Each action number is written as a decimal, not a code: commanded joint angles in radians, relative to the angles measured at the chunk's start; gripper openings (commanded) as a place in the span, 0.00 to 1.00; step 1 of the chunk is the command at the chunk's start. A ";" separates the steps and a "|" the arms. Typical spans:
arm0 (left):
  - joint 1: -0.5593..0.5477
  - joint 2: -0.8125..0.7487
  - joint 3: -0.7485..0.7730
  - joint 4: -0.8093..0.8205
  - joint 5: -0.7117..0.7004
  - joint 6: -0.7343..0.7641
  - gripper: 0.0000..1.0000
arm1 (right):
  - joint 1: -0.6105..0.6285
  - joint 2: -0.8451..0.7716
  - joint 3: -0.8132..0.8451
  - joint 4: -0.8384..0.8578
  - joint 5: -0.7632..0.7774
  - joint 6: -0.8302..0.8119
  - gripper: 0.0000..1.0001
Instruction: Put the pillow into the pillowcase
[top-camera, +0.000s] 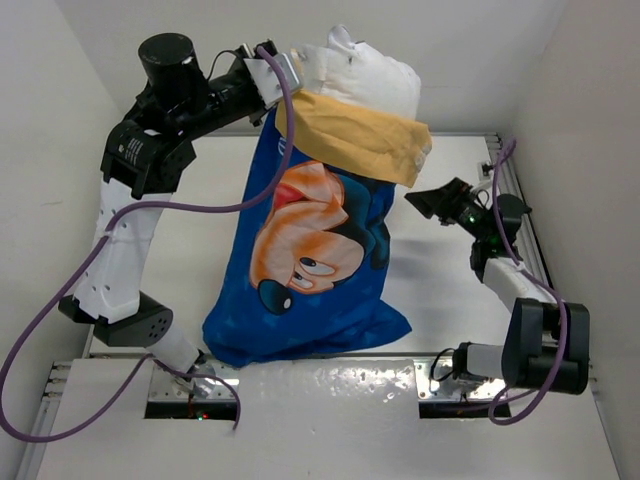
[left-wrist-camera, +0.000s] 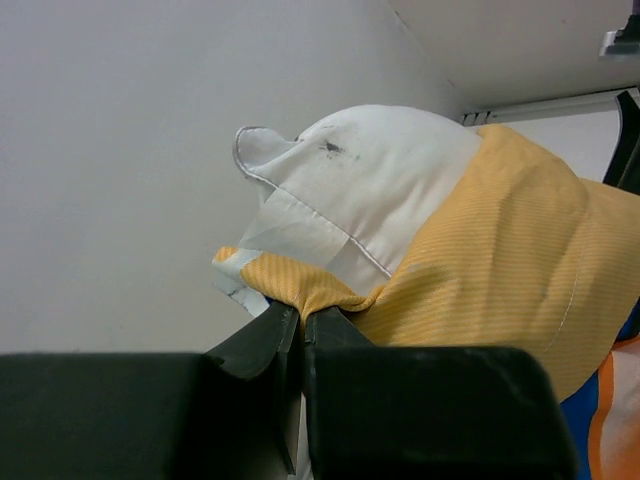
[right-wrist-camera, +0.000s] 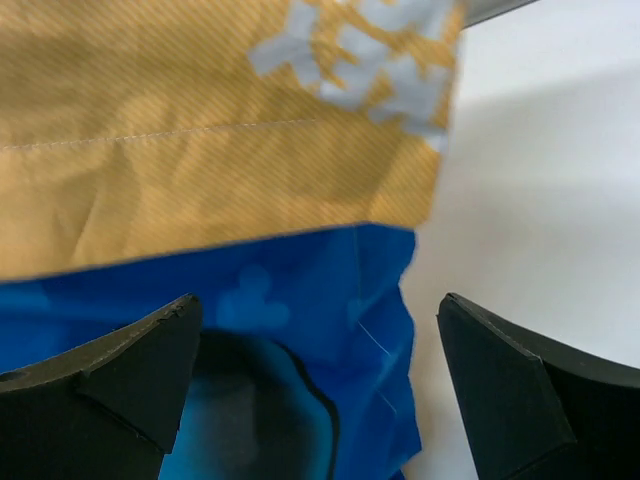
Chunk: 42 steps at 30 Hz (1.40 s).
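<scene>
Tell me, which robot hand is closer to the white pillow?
The left. The left gripper is shut on the pillowcase at its orange edge, right next to the exposed end of the pillow. The right gripper hangs open off to the pillowcase's side, holding nothing.

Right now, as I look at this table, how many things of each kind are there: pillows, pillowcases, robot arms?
pillow: 1
pillowcase: 1
robot arms: 2 (left arm, right arm)
Total: 4

Prob. robot lab: white enclosure walls (top-camera: 50, 90), table (top-camera: 200, 250).
</scene>
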 joint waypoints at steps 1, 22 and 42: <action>-0.030 -0.033 0.043 0.094 0.011 0.014 0.00 | -0.061 -0.011 -0.047 0.235 -0.047 0.010 0.99; -0.150 -0.044 0.038 0.069 -0.072 0.091 0.00 | -0.053 0.730 0.473 0.995 -0.201 0.581 0.99; -0.178 -0.063 0.005 0.080 -0.135 0.109 0.00 | 0.090 0.678 0.442 0.997 -0.244 0.605 0.71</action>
